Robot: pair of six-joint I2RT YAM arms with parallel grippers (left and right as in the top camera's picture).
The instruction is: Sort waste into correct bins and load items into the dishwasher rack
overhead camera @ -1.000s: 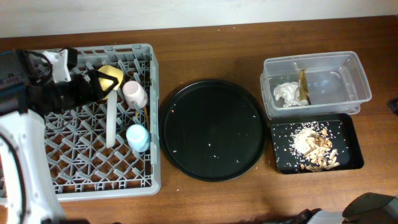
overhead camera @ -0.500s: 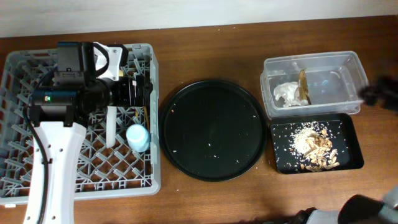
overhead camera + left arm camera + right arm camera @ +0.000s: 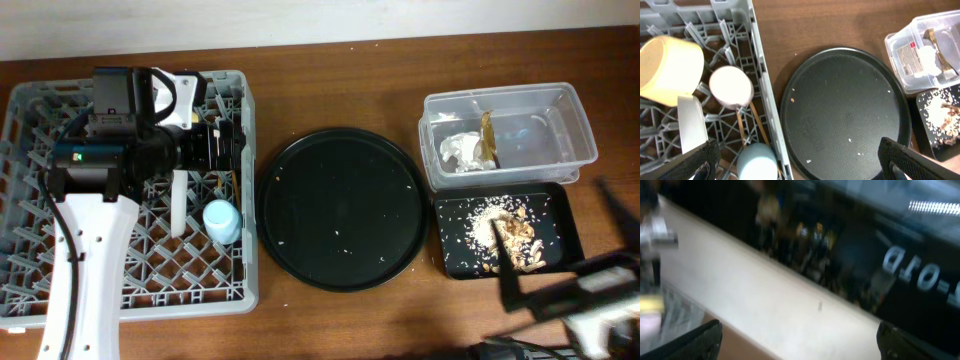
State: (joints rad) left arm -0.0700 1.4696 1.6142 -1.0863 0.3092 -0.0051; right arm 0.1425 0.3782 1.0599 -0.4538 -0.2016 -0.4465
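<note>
The grey dishwasher rack (image 3: 60,270) stands at the left. My left gripper (image 3: 212,146) hovers open and empty over its right side. The left wrist view shows the gripper (image 3: 797,167) above the yellow bowl (image 3: 670,67), pink cup (image 3: 731,87), two chopsticks (image 3: 754,125), light-blue cup (image 3: 757,162) and the plate on edge (image 3: 692,130), all in the rack. The clear tub (image 3: 545,110) holds the tissue (image 3: 461,150) and wrapper (image 3: 489,138). The shallow black tray (image 3: 562,212) holds food scraps (image 3: 505,235). My right gripper (image 3: 550,212) is open and blurred over that tray.
A large round black tray (image 3: 342,208) with a few crumbs lies between the rack and the bins. The right wrist view is blurred and shows only a pale wall and dark background between its open fingers (image 3: 797,340). The wooden table (image 3: 330,80) surrounds everything.
My left arm swung right over the rack's right side a second ago and has held still since. My right arm has moved in from the right edge to the lower right.
</note>
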